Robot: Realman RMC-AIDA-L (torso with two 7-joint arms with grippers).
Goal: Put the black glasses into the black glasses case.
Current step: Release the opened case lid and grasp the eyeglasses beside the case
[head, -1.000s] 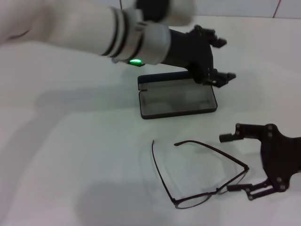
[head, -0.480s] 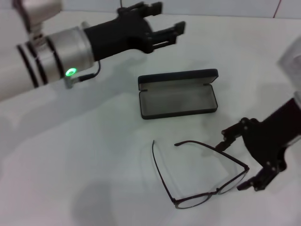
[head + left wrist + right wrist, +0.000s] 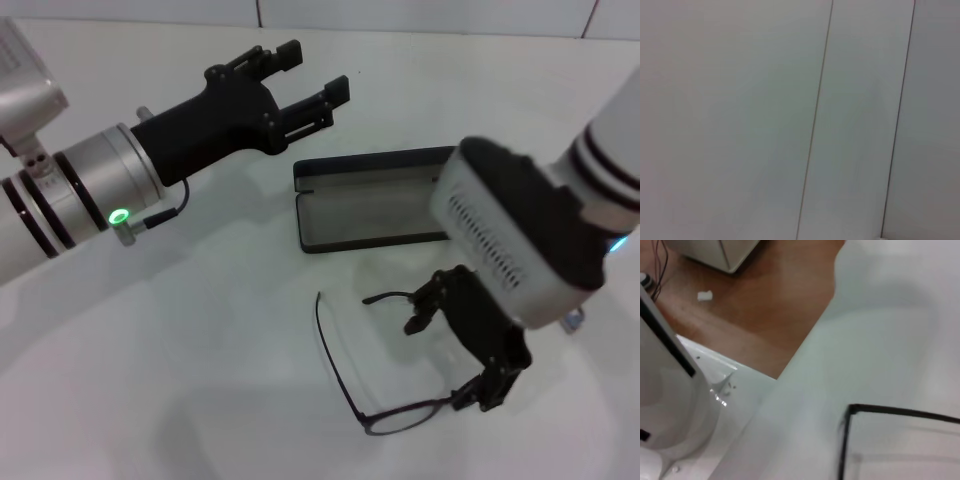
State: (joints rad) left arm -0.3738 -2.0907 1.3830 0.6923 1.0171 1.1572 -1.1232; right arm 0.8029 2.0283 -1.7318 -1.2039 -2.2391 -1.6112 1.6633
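The black glasses [image 3: 405,416] lie open on the white table [image 3: 200,350], near the front. My right gripper [image 3: 457,350] is down over their right half, open, with one finger on each side of the frame; that half is hidden under it. The right wrist view shows a corner of the black glasses [image 3: 900,411] close up. The black glasses case [image 3: 370,215] lies open behind them, grey lining up, its right end hidden by my right arm. My left gripper [image 3: 310,75] is open and empty, raised behind and left of the case.
The right wrist view shows the table's edge, a wooden floor [image 3: 770,300] beyond it and a white part of the robot's body [image 3: 670,405]. The left wrist view shows only a pale surface with thin seams [image 3: 815,125].
My right arm has swung in over the glasses, so its open fingers now straddle the frame, which shifted slightly left. My left arm has drawn back from the case and risen a little.
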